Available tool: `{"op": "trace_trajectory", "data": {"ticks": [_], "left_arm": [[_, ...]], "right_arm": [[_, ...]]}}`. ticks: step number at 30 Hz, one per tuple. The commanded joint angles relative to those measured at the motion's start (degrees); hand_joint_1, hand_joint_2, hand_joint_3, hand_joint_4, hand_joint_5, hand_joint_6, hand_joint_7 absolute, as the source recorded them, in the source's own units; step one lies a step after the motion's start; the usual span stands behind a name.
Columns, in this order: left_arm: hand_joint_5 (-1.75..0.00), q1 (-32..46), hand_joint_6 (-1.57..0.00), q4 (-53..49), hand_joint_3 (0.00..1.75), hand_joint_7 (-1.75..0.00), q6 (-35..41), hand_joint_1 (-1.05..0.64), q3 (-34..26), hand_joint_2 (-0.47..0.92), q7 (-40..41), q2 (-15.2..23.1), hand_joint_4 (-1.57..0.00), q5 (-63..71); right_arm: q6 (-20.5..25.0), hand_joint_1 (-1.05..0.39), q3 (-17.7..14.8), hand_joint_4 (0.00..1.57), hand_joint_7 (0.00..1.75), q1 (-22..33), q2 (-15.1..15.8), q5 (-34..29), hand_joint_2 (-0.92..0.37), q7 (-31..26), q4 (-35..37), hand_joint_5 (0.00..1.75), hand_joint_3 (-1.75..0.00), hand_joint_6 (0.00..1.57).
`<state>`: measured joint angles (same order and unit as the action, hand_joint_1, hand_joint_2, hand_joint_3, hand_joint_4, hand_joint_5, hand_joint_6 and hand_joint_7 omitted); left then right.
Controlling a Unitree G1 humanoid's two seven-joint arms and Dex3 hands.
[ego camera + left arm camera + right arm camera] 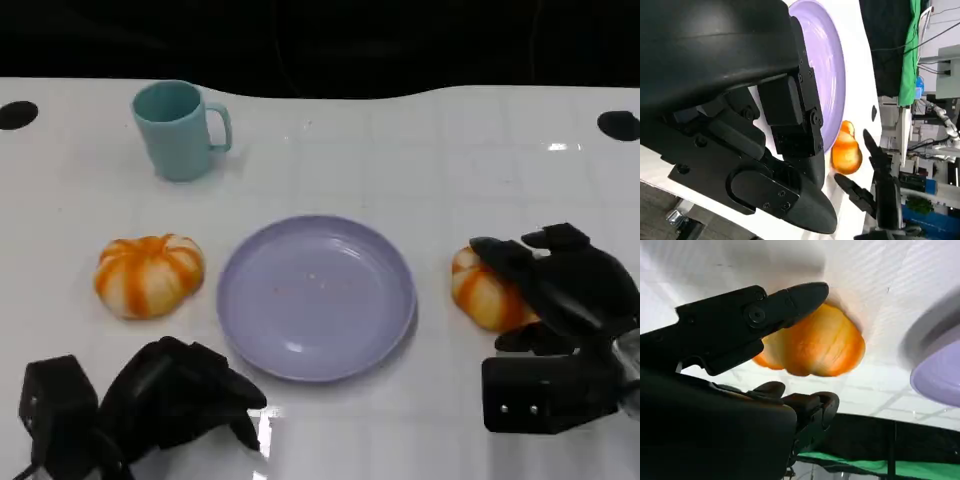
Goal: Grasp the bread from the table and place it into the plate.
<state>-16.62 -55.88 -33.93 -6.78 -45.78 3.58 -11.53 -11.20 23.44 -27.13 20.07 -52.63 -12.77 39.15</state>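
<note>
Black right hand [560, 290] fingers spread around orange-striped bread [485, 292], no firm grip visible yet; lavender plate [316, 297] lies just toward the left. Left hand [175, 395] curled, empty. Farther: second bread [148, 275].

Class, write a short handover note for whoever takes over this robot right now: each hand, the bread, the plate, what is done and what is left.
Right hand: fingers around the right bread, still on the table; firm grip unclear.
Left hand: holds nothing, fingers curled, near the plate.
Second bread lies left of the plate.
Done: reach to the bread.
Left: lift it and set it in the plate.
</note>
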Motion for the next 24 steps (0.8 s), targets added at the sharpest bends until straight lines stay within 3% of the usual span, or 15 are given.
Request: {"op": "trace_trajectory", "data": {"ticks": [1, 7, 8, 9, 10, 12, 13, 15, 17, 18, 20, 22, 23, 24], "left_arm": [[-0.88, 0.6, -1.57, 0.3, 0.0, -0.03, 0.0, -1.05, -0.2, 0.83, -0.4, 1.0, -1.26, -0.4], [-0.88, 0.7, -1.57, 0.4, 0.0, -0.03, 0.2, -1.05, -0.3, 0.83, -0.5, 1.0, -1.26, -0.6], [-0.88, 0.8, -1.57, 0.6, 0.0, -0.03, 0.3, -1.05, -0.2, 0.83, -0.2, 1.0, -1.26, -0.4], [-0.88, 0.9, -1.57, 0.8, 0.0, -0.03, 0.3, -1.05, -0.1, 0.83, -0.1, 0.9, -1.26, -0.3], [-0.88, 1.0, -1.57, 1.0, 0.0, -0.03, 0.3, -1.05, 0.0, 0.83, 0.0, 0.9, -1.26, -0.2], [-0.88, 1.0, -1.57, 1.1, 0.0, -0.04, 0.3, -1.05, 0.0, 0.83, -0.2, 0.9, -1.26, -0.3], [-0.88, 1.0, -1.57, 1.1, 0.0, -0.04, 0.3, -1.05, 0.0, 0.83, -0.3, 0.9, -1.26, -0.4], [-0.88, 0.9, -1.57, 1.1, 0.0, -0.04, 0.2, -1.05, 0.0, 0.83, -0.2, 0.8, -1.26, -0.4], [-0.88, 0.9, -1.57, 1.1, 0.0, -0.04, 0.1, -1.05, 0.1, 0.83, 0.2, 0.8, -1.26, -0.1], [-0.88, 0.8, -1.57, 1.1, 0.0, -0.04, 0.0, -1.05, 0.1, 0.83, 0.3, 0.8, -1.26, 0.0], [-0.88, 0.7, -1.57, 1.0, 0.0, -0.04, -0.1, -1.05, 0.1, 0.84, 0.3, 0.7, -1.26, -0.1], [-0.88, 0.8, -1.57, 1.2, 0.0, -0.04, 0.0, -1.05, 0.1, 0.84, 0.3, 0.7, -1.26, -0.1], [-0.89, 0.8, -1.57, 1.3, 0.0, -0.04, 0.1, -1.05, 0.1, 0.83, 0.3, 0.7, -1.26, -0.1], [-0.89, 0.9, -1.57, 1.5, 0.0, -0.04, 0.2, -1.05, 0.1, 0.83, 0.4, 0.6, -1.27, -0.2]], "right_arm": [[-0.1, -0.7, 1.2, 0.02, 0.03, -4.4, -1.2, 1.9, -0.87, -2.1, 7.0, 0.5, 0.0, 0.23], [-0.9, -0.68, 2.5, 0.05, 0.02, -6.4, -1.7, 3.2, -0.87, -3.8, 11.0, 0.46, 0.0, 0.24], [-1.7, -0.59, 2.5, 0.17, 0.04, -7.4, -2.4, 4.0, -0.91, -4.6, 13.3, 0.47, -0.01, 0.31], [-2.1, -0.59, 2.4, 0.17, 0.04, -8.2, -3.3, 4.7, -0.91, -6.0, 15.4, 0.47, -0.01, 0.31], [-2.5, -0.47, 2.4, 0.35, 0.06, -9.0, -3.9, 5.2, -0.92, -7.2, 17.2, 0.72, -0.02, 0.42], [-3.6, -0.41, 2.8, 0.39, 0.05, -9.9, -4.3, 5.5, -0.92, -9.8, 19.4, 0.95, -0.02, 0.49], [-4.2, -0.33, 3.1, 0.6, 0.11, -10.2, -4.4, 5.6, -0.92, -11.1, 20.1, 1.38, -0.07, 0.63], [-5.3, -0.28, 3.5, 0.69, 0.14, -10.6, -4.3, 5.9, -0.92, -13.1, 20.9, 1.63, -0.09, 0.71], [-6.5, -0.25, 3.7, 0.8, 0.31, -10.9, -4.2, 6.2, -0.91, -14.6, 21.4, 1.72, -0.23, 0.97], [-7.1, -0.25, 4.1, 0.82, 0.35, -11.0, -3.9, 5.8, -0.9, -15.7, 21.4, 1.73, -0.27, 1.01], [-7.8, -0.26, 4.8, 0.88, 0.98, -11.2, -3.5, 5.4, -0.77, -17.1, 21.7, 1.74, -0.52, 0.93], [-8.1, -0.26, 5.3, 0.89, 1.15, -11.3, -3.4, 5.2, -0.72, -18.7, 21.9, 1.75, -0.61, 0.89], [-8.2, -0.26, 5.5, 0.9, 1.49, -11.3, -3.3, 5.1, -0.61, -19.7, 22.0, 1.75, -0.76, 0.78], [-8.6, -0.26, 5.6, 0.9, 1.61, -11.2, -3.2, 5.1, -0.56, -20.7, 21.8, 1.75, -0.83, 0.74]]}}
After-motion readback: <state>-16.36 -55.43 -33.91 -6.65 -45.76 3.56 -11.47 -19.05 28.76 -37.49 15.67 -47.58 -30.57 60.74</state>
